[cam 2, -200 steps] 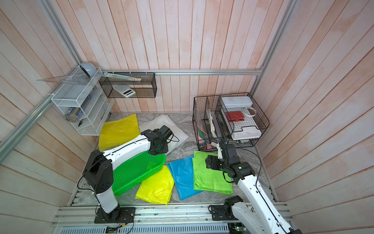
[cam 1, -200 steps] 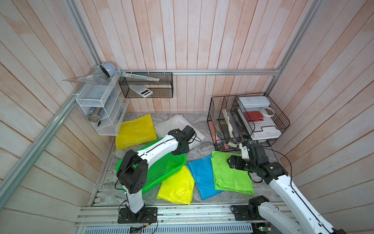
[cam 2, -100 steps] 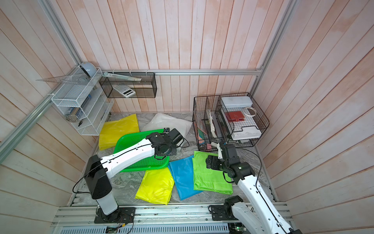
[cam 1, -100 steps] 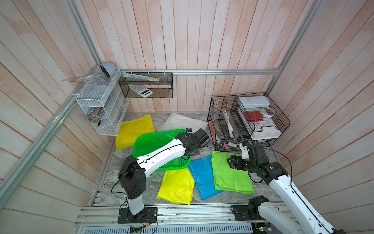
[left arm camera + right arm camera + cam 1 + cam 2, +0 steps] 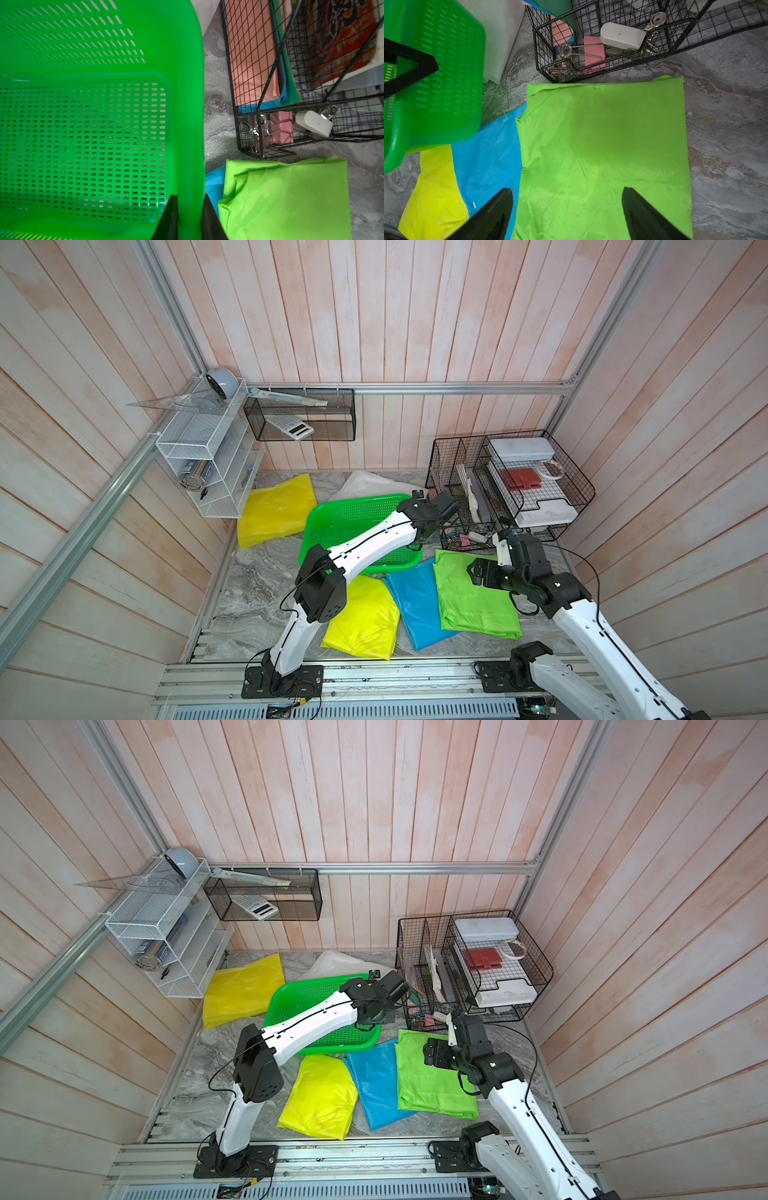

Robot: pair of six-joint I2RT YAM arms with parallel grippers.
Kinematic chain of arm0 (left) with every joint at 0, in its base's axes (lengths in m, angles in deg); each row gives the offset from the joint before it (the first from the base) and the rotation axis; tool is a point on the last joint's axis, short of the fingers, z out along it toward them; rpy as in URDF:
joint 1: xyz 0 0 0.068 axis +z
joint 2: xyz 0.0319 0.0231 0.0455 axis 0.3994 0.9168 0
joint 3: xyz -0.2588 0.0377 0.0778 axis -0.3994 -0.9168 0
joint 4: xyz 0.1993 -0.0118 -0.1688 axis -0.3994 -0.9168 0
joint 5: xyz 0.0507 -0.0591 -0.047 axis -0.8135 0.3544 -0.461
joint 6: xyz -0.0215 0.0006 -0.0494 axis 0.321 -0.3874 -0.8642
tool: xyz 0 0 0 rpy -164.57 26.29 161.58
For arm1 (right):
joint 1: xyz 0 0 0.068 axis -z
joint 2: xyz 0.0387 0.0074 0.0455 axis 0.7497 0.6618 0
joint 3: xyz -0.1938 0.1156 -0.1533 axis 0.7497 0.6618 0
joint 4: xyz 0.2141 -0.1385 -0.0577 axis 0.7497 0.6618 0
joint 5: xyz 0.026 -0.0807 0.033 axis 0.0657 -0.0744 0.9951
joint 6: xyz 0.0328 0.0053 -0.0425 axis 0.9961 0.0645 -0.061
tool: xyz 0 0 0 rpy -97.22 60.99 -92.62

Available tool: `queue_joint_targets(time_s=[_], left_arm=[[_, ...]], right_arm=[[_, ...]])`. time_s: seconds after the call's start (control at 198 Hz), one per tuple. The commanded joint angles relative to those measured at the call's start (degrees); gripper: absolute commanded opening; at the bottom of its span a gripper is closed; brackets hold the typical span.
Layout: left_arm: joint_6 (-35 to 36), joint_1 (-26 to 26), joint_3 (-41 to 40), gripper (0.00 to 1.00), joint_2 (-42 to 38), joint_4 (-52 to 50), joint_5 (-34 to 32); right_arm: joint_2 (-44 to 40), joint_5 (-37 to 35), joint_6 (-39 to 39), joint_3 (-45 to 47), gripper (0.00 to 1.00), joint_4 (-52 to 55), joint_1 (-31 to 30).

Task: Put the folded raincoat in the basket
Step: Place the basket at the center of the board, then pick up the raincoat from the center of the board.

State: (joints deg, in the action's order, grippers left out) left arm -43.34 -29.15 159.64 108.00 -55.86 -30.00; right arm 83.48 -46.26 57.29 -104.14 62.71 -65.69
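Clamping the rim of the green basket [image 5: 83, 124], the left gripper [image 5: 189, 199] holds it beside the wire organiser [image 5: 249, 62]; the right gripper [image 5: 567, 190] hangs spread wide above the light-green raincoat [image 5: 602, 135] on the table [image 5: 726, 124]. Print on the orange packet [image 5: 340, 41]: blurred.

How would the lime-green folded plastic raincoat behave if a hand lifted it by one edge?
Probably floppy: the lime-green folded plastic raincoat shows creases and loose layered edges, so it would likely sag and unfold. It lies thin and flat, so it is probably light. Its smooth sheen suggests it might slip in the open right hand.
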Motion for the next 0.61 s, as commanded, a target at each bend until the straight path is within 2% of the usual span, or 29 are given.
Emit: queue_joint_targets(time_s=[0.0,0.076,0.156,0.262,0.338,0.404,0.469,0.601], left_arm=[[0.39,-0.40,4.61,0.51,0.61,0.86,3.57],[1.34,-0.41,5.92,0.69,-0.27,0.82,3.98],[2.61,-0.31,6.07,0.80,-2.86,0.65,3.61],[3.98,-0.01,4.95,0.82,-8.52,-0.27,2.50],[4.81,0.21,0.55,0.82,-14.44,0.48,1.89],[5.35,0.40,-6.31,0.82,-21.30,3.17,2.14],[5.04,0.69,-16.47,0.83,-28.59,8.80,4.94],[1.71,0.75,-38.58,0.82,-41.39,26.02,20.97]], right_arm=[[0.00,-0.95,0.39,0.30,0.89,-0.09,-0.27],[0.26,-0.73,0.39,0.15,0.89,0.16,-0.26],[0.68,-0.62,0.50,-0.15,0.89,0.49,-0.26],[0.97,-0.33,0.75,-0.71,0.89,1.21,-0.24],[1.16,0.30,1.20,-0.98,0.89,1.73,-0.35],[1.57,1.76,1.81,-1.20,0.89,2.09,-0.44],[2.58,3.06,2.32,-1.32,0.89,2.25,-1.25],[4.66,0.73,3.63,-1.85,0.87,3.06,-4.93]])
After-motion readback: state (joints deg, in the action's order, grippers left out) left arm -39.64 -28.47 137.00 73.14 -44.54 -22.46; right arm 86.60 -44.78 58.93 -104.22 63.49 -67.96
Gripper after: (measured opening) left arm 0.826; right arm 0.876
